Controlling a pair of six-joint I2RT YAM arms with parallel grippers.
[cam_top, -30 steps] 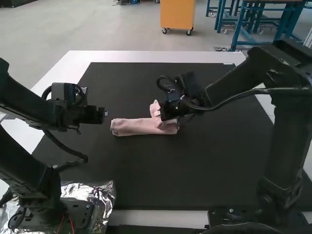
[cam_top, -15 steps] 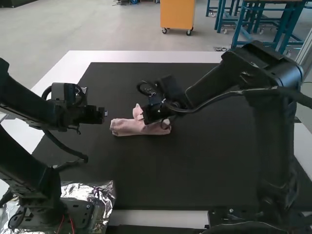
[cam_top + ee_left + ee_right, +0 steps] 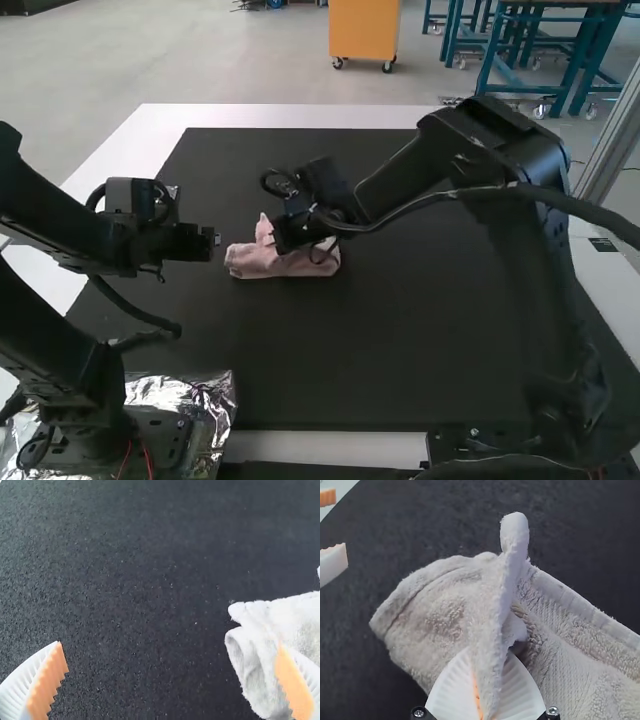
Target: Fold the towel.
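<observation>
Jaws of right gripper [image 3: 281,240] pinched fold of pink towel [image 3: 290,266], which stood up past them. Jaws of left gripper [image 3: 216,239] were spread wide, near one end of towel. Towel lay in narrow folded bundle on black mat [image 3: 380,350] over white tabletop [image 3: 300,117], hemmed edge showing beside pinch.

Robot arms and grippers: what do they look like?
The left arm and right arm are black and jointed, each with a black cable; thin red wires show at the left arm's base. The left gripper and right gripper have white ribbed fingers with orange pads.
</observation>
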